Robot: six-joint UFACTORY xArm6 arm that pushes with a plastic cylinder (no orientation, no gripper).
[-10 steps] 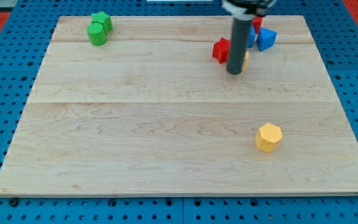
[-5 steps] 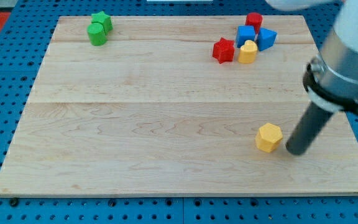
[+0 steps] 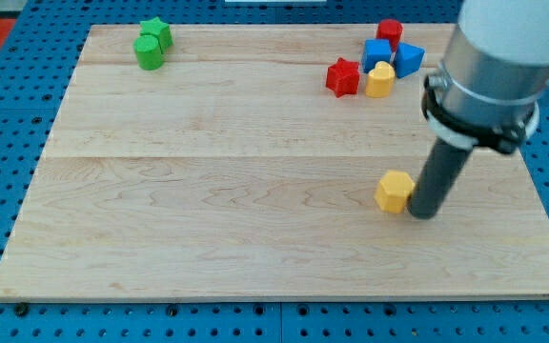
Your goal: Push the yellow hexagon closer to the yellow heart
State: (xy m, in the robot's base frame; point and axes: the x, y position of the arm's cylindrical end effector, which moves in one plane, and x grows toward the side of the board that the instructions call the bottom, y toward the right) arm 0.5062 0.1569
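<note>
The yellow hexagon [image 3: 395, 191] lies on the wooden board [image 3: 208, 191] at the lower right of the middle. My tip [image 3: 424, 212] stands right against its right side, touching or nearly so. The yellow heart [image 3: 380, 80] sits near the view's top right, well above the hexagon, in a cluster with other blocks. The rod rises from the tip to the grey arm body [image 3: 494, 67] at the view's upper right.
Around the yellow heart are a red star [image 3: 342, 76], a blue cube [image 3: 376, 52], a blue block [image 3: 408, 59] and a red cylinder [image 3: 390, 31]. A green star [image 3: 157, 33] and a green cylinder [image 3: 147, 52] sit at the top left.
My tip went from the top cluster down to the hexagon's right side, then pushed left and up. The yellow hexagon has slid a little left and up.
</note>
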